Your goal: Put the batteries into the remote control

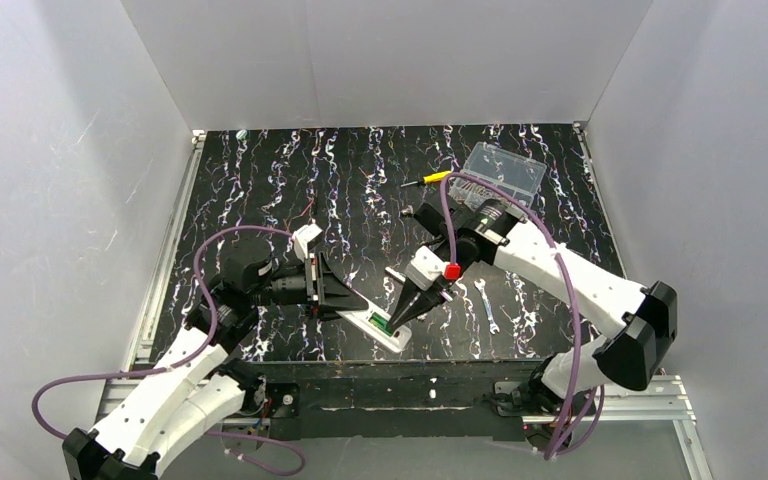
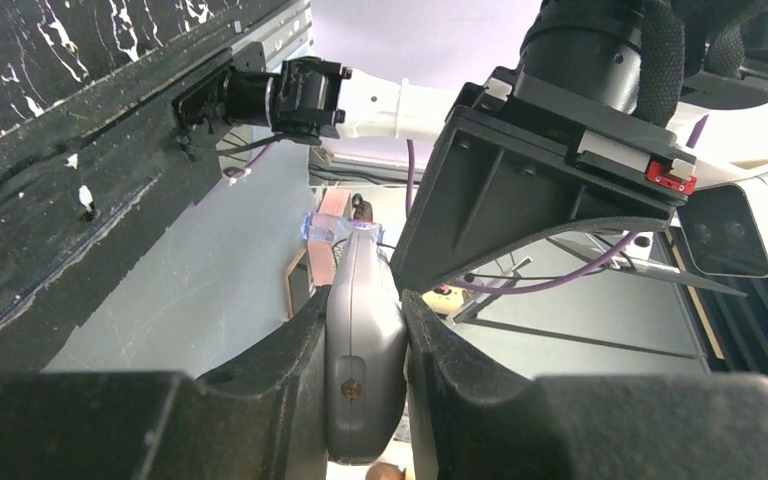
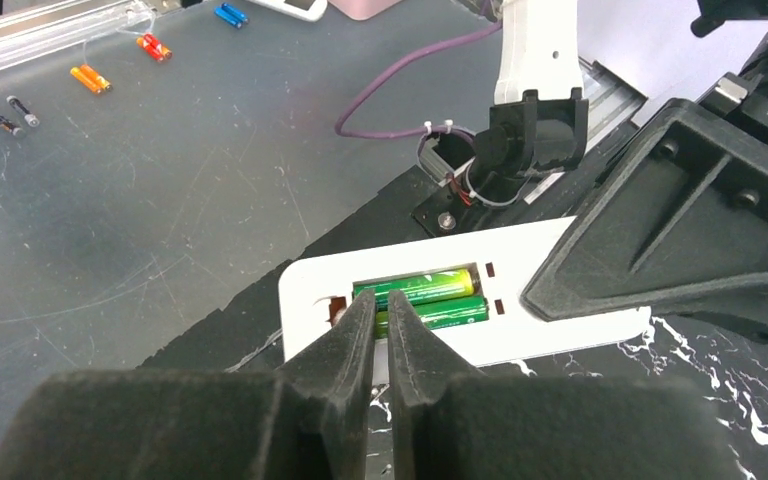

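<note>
The white remote control point(image 1: 392, 335) is held back-up near the table's front edge, its battery bay uncovered. Two green batteries point(image 3: 438, 285) point(image 3: 452, 313) lie side by side in the bay. My left gripper point(image 2: 363, 300) is shut on the remote's far end, which shows edge-on between its pads point(image 2: 290, 350). My right gripper point(image 3: 382, 300) points down at the bay's right end. Its jaws are almost together with nothing between them, and the tips sit over the batteries' ends. From above, the right gripper point(image 1: 398, 321) meets the remote from the right and the left gripper point(image 1: 348, 300) from the left.
A clear plastic box point(image 1: 505, 170) and a yellow-handled screwdriver point(image 1: 430, 179) sit at the back right. A small wrench point(image 1: 487, 303) lies right of the remote. The table's front edge point(image 1: 390, 362) runs just below the remote. Loose orange point(image 3: 90, 78) and blue point(image 3: 230, 14) cells lie on the floor beyond.
</note>
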